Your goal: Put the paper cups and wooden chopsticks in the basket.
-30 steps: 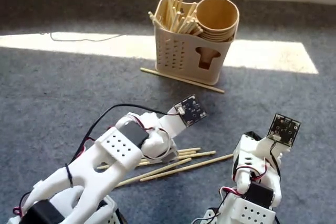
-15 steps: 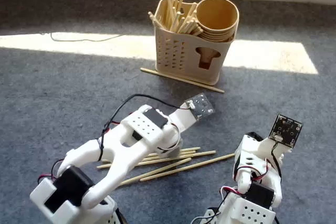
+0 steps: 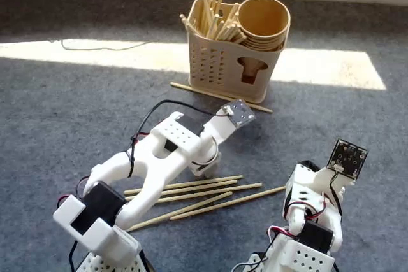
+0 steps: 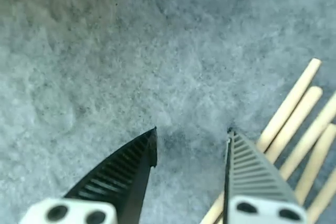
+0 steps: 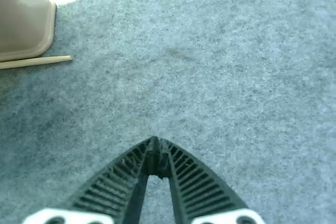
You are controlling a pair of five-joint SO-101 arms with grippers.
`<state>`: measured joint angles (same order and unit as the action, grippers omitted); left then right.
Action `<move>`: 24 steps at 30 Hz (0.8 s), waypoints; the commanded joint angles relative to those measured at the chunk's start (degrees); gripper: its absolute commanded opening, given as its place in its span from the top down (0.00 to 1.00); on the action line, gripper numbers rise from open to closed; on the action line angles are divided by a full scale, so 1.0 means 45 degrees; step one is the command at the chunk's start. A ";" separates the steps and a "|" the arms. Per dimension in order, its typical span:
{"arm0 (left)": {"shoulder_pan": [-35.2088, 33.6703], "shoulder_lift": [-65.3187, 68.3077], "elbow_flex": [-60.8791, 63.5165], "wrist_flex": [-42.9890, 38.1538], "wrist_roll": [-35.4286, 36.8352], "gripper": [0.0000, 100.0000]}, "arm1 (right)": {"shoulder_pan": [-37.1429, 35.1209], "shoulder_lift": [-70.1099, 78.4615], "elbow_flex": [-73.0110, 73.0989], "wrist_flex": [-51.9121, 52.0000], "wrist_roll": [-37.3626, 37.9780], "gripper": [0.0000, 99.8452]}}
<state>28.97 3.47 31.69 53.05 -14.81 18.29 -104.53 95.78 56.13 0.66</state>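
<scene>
Pale wood, plain and round-ended, the loose chopsticks (image 3: 204, 192) lie in a rough fan on the grey carpet (image 3: 76, 113). In the left wrist view their tips (image 4: 294, 114) sit just beside the left gripper (image 4: 192, 130), outside its lighter finger. One stick passes under that finger, and whether they touch cannot be told. The left gripper's jaws are spread wide over bare carpet with nothing between them. Well ahead of it stands the cream basket (image 3: 220, 68), its walls perforated and a handle hole cut in one side. In it are a bundle of upright chopsticks (image 3: 213, 7) and a nested stack of tan paper cups (image 3: 263, 20). A lone chopstick (image 3: 220, 95) lies flat along the basket's foot. The right gripper (image 5: 154, 141) is pinched closed, tips meeting and holding nothing. The lone chopstick's end (image 5: 34, 62) and a basket corner (image 5: 23, 19) lie ahead of it, off to one side.
</scene>
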 commanded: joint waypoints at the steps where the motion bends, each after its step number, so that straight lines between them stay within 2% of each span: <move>1: -0.0440 -0.0674 -0.0928 0.1016 0.0000 0.80 | 0.0127 -0.0147 0.1397 0.0029 0.0117 0.99; 4: -0.0303 -0.1709 -0.0596 0.1387 0.0020 0.80 | 0.0127 -0.0147 0.1397 0.0029 0.0117 0.99; 11: 0.1162 -0.3292 0.1221 0.0899 0.0020 0.80 | 0.0127 -0.0147 0.1397 0.0029 0.0117 0.99; 18: 0.1123 -0.1377 0.1104 0.0215 0.0039 0.80 | 0.0127 -0.0147 0.1397 0.0029 0.0117 0.99; 24: 0.0088 0.0107 -0.0420 0.0293 0.0059 0.83 | 0.0127 -0.0147 0.1397 0.0029 0.0117 0.99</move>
<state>31.87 1.98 33.80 54.99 -14.73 18.29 -104.53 95.78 56.13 0.66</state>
